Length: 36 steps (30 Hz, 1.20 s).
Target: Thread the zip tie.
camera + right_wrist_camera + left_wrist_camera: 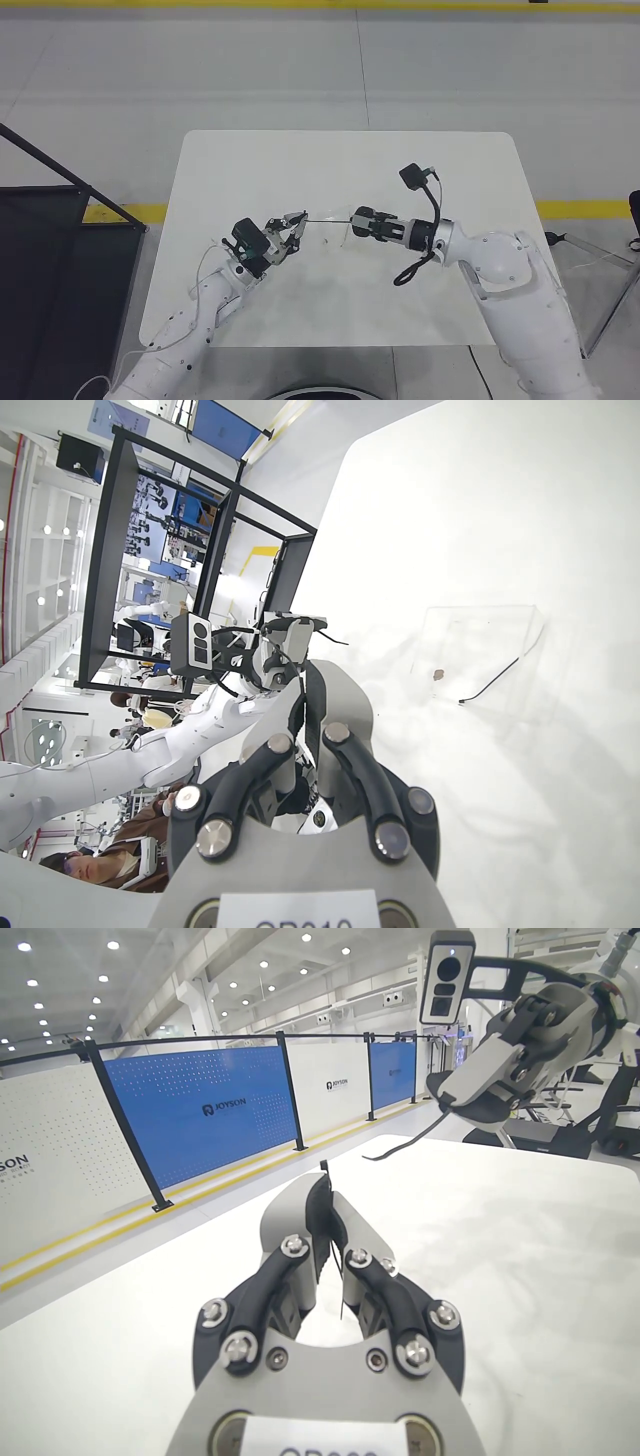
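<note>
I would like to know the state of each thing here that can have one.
Left gripper: shut on thin black plastic zip tie, head protruding.
Right gripper: shut on black strap, tip free, short of that head, unthreaded.
Another black zip tie: lying loose on clear plastic tray.

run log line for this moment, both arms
left gripper: jaws shut on thin black plastic zip tie, head out | right gripper: jaws shut on black strap, tip short of head | unthreaded

Black zip tie [324, 1168] upright betw. L fingers [350, 1223], head poking out top.
</note>
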### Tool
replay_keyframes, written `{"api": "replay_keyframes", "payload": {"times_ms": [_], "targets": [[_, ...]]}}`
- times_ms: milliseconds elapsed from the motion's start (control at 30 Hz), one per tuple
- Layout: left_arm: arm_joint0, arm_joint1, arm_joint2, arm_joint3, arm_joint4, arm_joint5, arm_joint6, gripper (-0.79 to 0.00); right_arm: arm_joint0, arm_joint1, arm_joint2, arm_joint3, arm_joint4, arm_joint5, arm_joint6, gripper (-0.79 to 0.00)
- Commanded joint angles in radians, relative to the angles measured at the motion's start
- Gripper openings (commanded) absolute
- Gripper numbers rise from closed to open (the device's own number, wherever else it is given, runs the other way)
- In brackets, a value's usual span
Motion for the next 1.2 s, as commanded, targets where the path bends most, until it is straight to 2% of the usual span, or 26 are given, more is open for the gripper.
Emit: {"api": "replay_keyframes", "payload": {"times_ms": [0,733,1167], "targets": [[0.005,0.000,-0.003,-0.013,0.005,0.007,-0.009,-0.785,-0.003,0.000,-0.001,-0.001,0.001,0.000,-0.004,-0.785],[0.015,-0.005,-0.013,-0.008,0.081,0.050,0.063,-0.785,0.013,0.004,-0.014,0.014,0.040,0.073,-0.025,-0.785],[0.016,-0.010,-0.014,-0.003,0.090,0.048,0.073,-0.785,0.022,0.007,-0.016,0.028,0.068,0.082,-0.035,-0.785]]}}
